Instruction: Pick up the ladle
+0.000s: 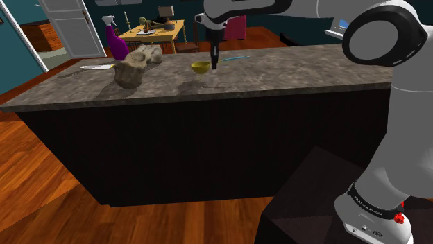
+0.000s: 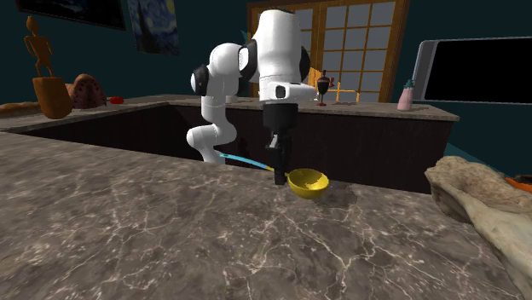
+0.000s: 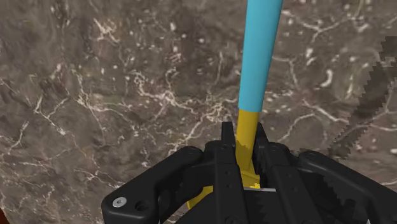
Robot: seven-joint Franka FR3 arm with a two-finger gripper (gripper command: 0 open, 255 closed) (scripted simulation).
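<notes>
Ok, pincer [image 3: 245,151] is clamped on the ladle [image 3: 258,57]. Both black fingers [image 3: 226,159] press on the yellow stretch of the handle, with the switch to cyan just past the tips. The cyan part runs straight out ahead of me over the marble.

Shoulder view: my hand points straight down at the desk [image 1: 291,76], a dark brown marbled slab on a black base. The ladle is held up near the middle of the slab, with its yellow bowl toward that view's left. The cyan handle trails right and toward the far edge. The bowl is opening-up and is held up off the slab. The handle is clear of the surface too.

Other items on the desk, all toward the shoulder view's left of the ladle and apart from it:
- a lumpy tan rock-like thing [image 1: 135,68]
- a purple spray bottle [image 1: 116,43] behind the lump, upright
- a pale flat utensil [image 1: 97,67] near the far left corner, type unclear

My stand [image 1: 312,201] is the dark box at the lower right, on a wooden floor [image 1: 55,187].

The second exterior view faces me across the desk. There the yellow bowl sits just right of the pincer and the cyan handle goes left. The tan lump is at that view's right edge. On the further counter [image 2: 426,109] behind me stands a pink bottle [image 2: 406,95], and a wooden figure [image 2: 38,51] stands at the left.
</notes>
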